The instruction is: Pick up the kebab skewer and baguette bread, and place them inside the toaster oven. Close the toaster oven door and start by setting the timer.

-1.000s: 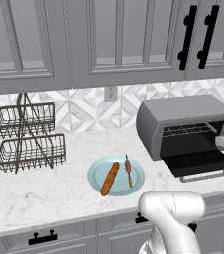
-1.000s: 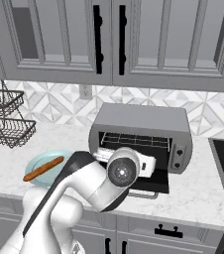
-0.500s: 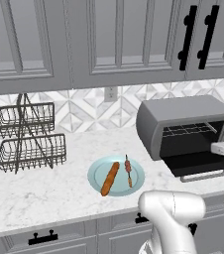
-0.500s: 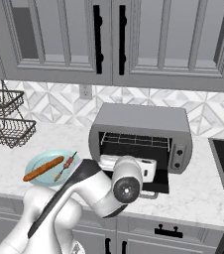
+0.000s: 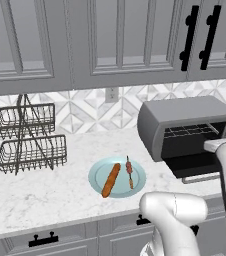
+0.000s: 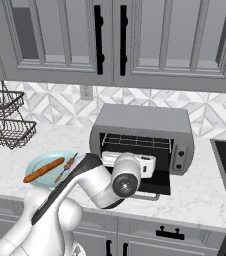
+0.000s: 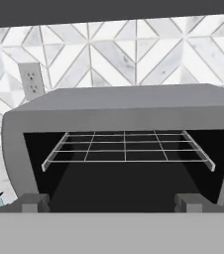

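- No brand, label or readable writing shows on the toaster oven.
- The toaster oven [image 5: 187, 127] is a grey metal box with a flat top, a dark cavity and a thin wire rack [image 7: 126, 149] of square grid bars.
- The toaster oven door [image 5: 197, 164] hangs open and flat at the front, dark glass in a grey frame, with a silvery bar handle along its outer edge.
- The gripper [image 7: 111, 201] faces the cavity at 12 o'clock, its two blocky grey tips spread as wide as they go, with nothing between them.
- The baguette bread [image 5: 110, 180], a smooth orange-brown loaf with rounded ends, lies on a round pale blue plate [image 5: 137, 186] at 9 o'clock of the oven.
- The kebab skewer [image 5: 129, 171], a slim stick with reddish and brownish chunks, lies on the same plate just at 3 o'clock of the loaf, apart from it.
- A two-tier dark wire basket [image 5: 27, 137] stands on the white marbled counter [image 5: 45, 187], at 9 o'clock of the plate.
- The backsplash has pale diamond-patterned tiles with a white outlet [image 7: 31, 79].
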Available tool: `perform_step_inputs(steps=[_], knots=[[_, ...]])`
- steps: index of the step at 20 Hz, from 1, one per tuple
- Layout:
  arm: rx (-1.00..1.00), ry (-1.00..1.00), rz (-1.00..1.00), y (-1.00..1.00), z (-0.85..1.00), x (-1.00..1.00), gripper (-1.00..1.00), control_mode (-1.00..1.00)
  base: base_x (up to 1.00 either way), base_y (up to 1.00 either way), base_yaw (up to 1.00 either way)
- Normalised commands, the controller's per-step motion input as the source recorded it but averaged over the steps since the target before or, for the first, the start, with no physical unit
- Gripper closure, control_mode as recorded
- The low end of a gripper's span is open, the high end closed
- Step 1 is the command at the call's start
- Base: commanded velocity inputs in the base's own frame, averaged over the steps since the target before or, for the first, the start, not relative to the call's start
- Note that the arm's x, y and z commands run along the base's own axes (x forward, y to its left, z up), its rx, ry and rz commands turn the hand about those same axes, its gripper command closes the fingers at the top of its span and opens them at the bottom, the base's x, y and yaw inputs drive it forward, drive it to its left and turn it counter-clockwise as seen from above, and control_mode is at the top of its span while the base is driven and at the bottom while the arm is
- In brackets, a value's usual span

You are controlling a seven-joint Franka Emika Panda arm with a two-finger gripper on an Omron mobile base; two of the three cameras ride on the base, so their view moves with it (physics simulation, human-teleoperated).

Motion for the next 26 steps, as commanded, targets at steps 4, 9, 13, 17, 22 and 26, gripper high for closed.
perform_step_inputs(steps=[4,9,13,17,22,26], knots=[[-0.02,-0.01,0.0,-0.03,-0.09,0.29,-1.0,-1.0,0.0,0.0,0.0],[-0.03,-0.01,0.0,-0.05,-0.12,0.33,-1.0,-1.0,0.0,0.0,0.0],[-0.01,0.0,0.0,-0.05,-0.07,0.35,-1.0,-1.0,0.0,0.0,0.0],[0.0,0.0,0.0,-0.05,-0.08,0.43,-1.0,-1.0,0.0,0.0,0.0],[0.0,-0.01,0.0,-0.09,-0.13,0.29,-1.0,-1.0,0.0,0.0,0.0],[0.0,-0.03,0.0,0.0,-0.08,0.3,-1.0,-1.0,0.0,0.0,0.0]])
